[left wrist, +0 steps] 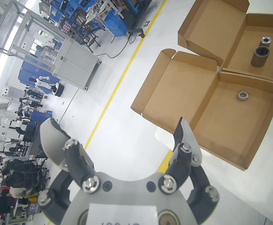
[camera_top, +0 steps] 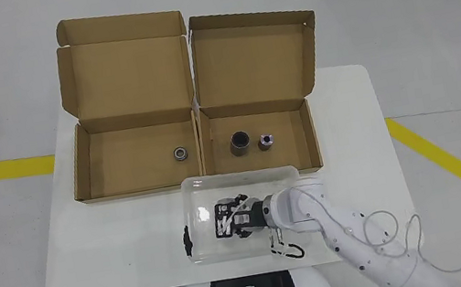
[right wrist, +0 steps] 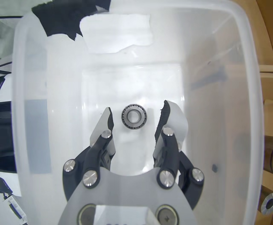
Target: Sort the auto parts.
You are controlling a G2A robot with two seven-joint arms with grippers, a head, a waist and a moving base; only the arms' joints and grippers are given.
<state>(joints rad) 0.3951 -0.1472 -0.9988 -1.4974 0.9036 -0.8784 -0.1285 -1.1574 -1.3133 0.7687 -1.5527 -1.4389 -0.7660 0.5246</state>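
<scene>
Right arm (camera_top: 358,232): was bent at the elbow, forearm angled leftward.
Right gripper (right wrist: 136,117): pointed down, fingers parted.
Left gripper (left wrist: 115,127): was held high, fingers spread wide.

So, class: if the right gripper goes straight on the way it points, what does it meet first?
Probably the bearing on the floor of the clear bin, lined up between the open fingers of the right gripper; depth to it is unclear.

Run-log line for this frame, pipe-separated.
phase: pre-grasp | right gripper: open, straddling bearing in bin | left gripper: open, over floor | boxes: sorted bearing in one box; dark sleeve, small sleeve in other box
</scene>
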